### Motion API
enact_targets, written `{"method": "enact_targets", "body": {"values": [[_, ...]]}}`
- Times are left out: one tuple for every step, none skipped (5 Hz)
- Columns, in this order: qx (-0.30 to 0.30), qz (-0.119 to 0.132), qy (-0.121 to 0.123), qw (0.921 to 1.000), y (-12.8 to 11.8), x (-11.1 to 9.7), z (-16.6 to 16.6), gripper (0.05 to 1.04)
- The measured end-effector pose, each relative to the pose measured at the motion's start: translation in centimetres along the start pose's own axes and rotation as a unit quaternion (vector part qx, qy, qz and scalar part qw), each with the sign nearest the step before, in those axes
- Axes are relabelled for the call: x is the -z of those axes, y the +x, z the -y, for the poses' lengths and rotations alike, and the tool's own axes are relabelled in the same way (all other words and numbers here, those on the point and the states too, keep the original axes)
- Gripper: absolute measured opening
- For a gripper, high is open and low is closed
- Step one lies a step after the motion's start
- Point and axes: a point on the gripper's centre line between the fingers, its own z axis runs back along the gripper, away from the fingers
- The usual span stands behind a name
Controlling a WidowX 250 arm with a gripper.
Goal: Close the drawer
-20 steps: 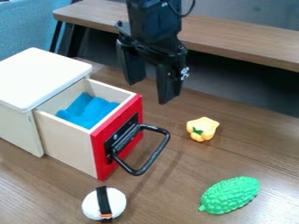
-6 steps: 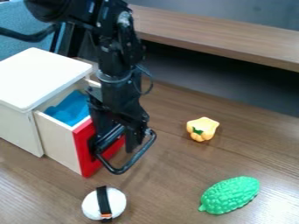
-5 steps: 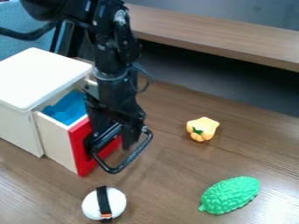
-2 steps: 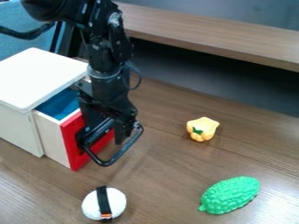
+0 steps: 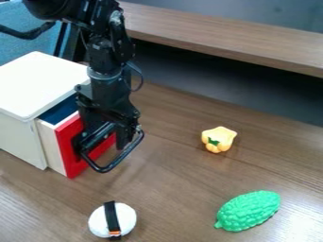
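Gripper (image 5: 103, 144) fingers are spread at the handle (image 5: 114, 166); the drawer (image 5: 71, 159), partly out of its cabinet (image 5: 41, 85), should be pushed straight inward, with gentle, even pressure, until flush.

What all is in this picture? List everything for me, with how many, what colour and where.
box: 1, white top and pale sides, left
drawer: 1, red front and pale side, partly out of the box
handle: 1, black, on the drawer's front
lining or cloth: count unclear, blue, inside the drawer
toy pepper: 1, yellow with green, right of the drawer
bumpy toy: 1, green, lower right
banded toy: 1, white with a black band, bottom, left of centre
table: 1, brown, under the toys
bench: 1, brown, at the back
seat: 1, blue, top left
robot arm: 1, black, upper left
gripper: 1, black, at the handle
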Motion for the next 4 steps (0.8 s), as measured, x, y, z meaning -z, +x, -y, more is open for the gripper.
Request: {"method": "enact_targets", "body": {"values": [[-0.004,0.001,0.001,1.0,0.3,-0.2,-0.3,0.999],[-0.012,-0.001,0.005,0.9999,0.1,-0.1,-1.0,0.999],[-0.02,-0.005,0.013,0.9997,-0.2,0.0,-2.0,0.999],[-0.026,-0.009,0.022,0.9994,-0.4,0.0,-2.8,0.999]]}}
